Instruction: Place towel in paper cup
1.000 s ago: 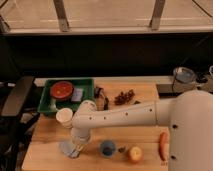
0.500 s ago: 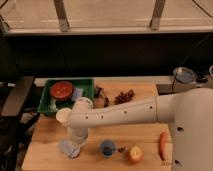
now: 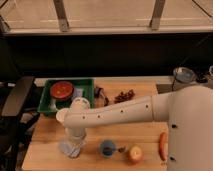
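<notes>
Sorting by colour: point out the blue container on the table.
The small cup near the table's front, beside the gripper; the bowl in the tray is red.

No writing, label, brand, number or sign can be read on anything, neither on the white arm nor on the gripper, which hangs just above the towel at the wooden table's front left.
</notes>
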Robot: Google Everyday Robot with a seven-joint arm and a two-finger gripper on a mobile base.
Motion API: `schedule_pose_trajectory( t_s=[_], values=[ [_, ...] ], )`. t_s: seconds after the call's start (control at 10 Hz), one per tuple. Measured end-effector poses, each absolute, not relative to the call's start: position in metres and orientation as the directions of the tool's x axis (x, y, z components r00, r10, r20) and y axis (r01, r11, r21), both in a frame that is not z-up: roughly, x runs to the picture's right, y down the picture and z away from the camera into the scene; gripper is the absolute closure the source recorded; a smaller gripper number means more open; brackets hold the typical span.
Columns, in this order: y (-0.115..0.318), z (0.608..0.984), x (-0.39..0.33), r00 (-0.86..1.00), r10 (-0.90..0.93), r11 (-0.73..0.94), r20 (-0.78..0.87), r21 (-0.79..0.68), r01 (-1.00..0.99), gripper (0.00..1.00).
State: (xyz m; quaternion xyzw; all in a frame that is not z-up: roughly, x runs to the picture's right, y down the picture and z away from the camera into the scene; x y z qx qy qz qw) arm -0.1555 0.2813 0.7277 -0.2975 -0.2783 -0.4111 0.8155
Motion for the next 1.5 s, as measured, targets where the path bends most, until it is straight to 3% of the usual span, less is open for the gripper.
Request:
schedule_pose_trajectory(
  t_s=[0.9, 1.0, 1.5],
  values=[
    [0.309, 0.758, -0.153, 0.512, -0.444, 0.462, 0.735, -0.302, 0.834, 0.21],
    [0.311, 0.76, -0.153, 0.513, -0.44, 0.459, 0.737, -0.307, 0.834, 0.27],
    [0.313, 0.758, -0.156, 0.516, -0.45, 0.451, 0.729, -0.313, 0.836, 0.78]
  ],
)
